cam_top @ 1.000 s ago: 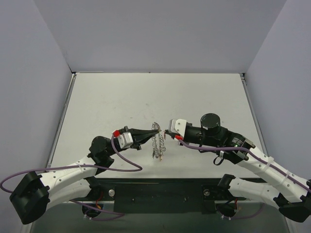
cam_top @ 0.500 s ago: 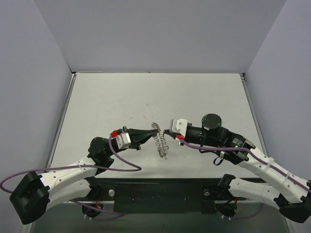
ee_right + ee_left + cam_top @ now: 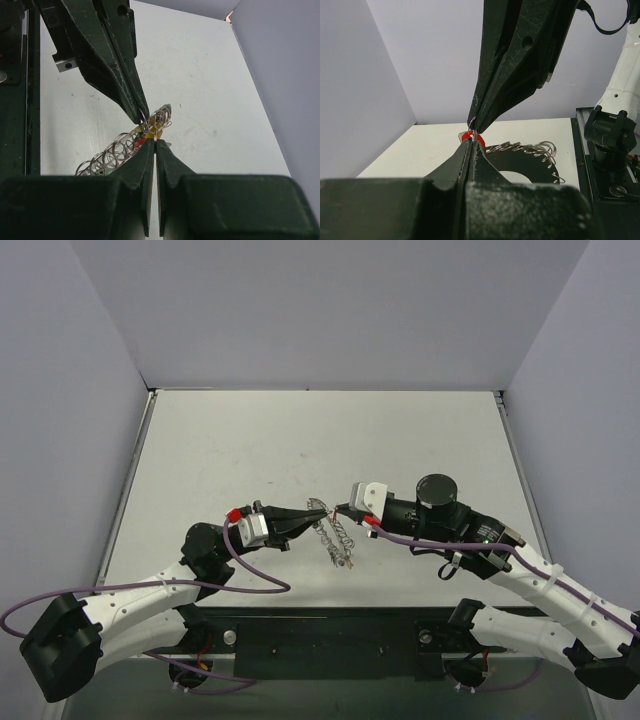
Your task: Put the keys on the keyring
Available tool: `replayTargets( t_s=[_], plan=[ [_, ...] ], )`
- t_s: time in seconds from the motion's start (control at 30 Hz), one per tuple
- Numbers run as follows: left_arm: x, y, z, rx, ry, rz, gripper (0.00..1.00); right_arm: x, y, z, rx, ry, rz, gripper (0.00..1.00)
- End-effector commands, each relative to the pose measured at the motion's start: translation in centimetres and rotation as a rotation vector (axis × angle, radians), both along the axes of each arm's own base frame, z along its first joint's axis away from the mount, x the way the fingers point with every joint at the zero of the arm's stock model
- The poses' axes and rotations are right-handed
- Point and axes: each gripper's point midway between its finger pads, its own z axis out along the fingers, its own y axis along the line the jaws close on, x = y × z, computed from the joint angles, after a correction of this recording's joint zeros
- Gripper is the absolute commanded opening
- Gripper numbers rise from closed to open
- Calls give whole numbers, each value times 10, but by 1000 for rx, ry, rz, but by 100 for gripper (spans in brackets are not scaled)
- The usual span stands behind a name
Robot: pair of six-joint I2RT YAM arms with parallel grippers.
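The keyring [image 3: 335, 536] is a silvery coiled loop held above the table between both grippers, its free end hanging toward the near edge. My left gripper [image 3: 321, 508] is shut on one wire loop at the coil's top; in the left wrist view [image 3: 473, 137] a red key head [image 3: 467, 136] sits just behind the tips. My right gripper [image 3: 341, 508] is shut on a neighbouring loop, tip to tip with the left [image 3: 156, 139]. In the right wrist view the coil [image 3: 117, 149] carries yellow [image 3: 150, 132], red [image 3: 141, 142] and green [image 3: 103, 172] key heads.
The white table [image 3: 300, 440] stretches behind the grippers, bounded by grey walls on three sides. A black base plate [image 3: 330, 635] runs along the near edge between the arm bases. Purple cables loop from both arms.
The hanging end of the keyring has swung from straight below the grippers to the right. Both grippers stay shut on its top, and have shifted slightly.
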Motion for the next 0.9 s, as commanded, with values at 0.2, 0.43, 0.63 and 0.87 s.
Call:
replayTargets(
  t_s=[0.2,0.43,0.63,0.87],
  plan=[
    [-3,10,35,-99,-82,22,0,-4,3,12,36,-11,23,0],
    [-1,10,33,-92,-78,32,0,-7,2,10,27,-8,40,0],
    [-1,9,33,-90,-75,29,0,-8,3,9,23,-5,46,0],
    [-3,8,32,-84,-81,17,0,-7,4,12,32,-11,44,0]
  ],
)
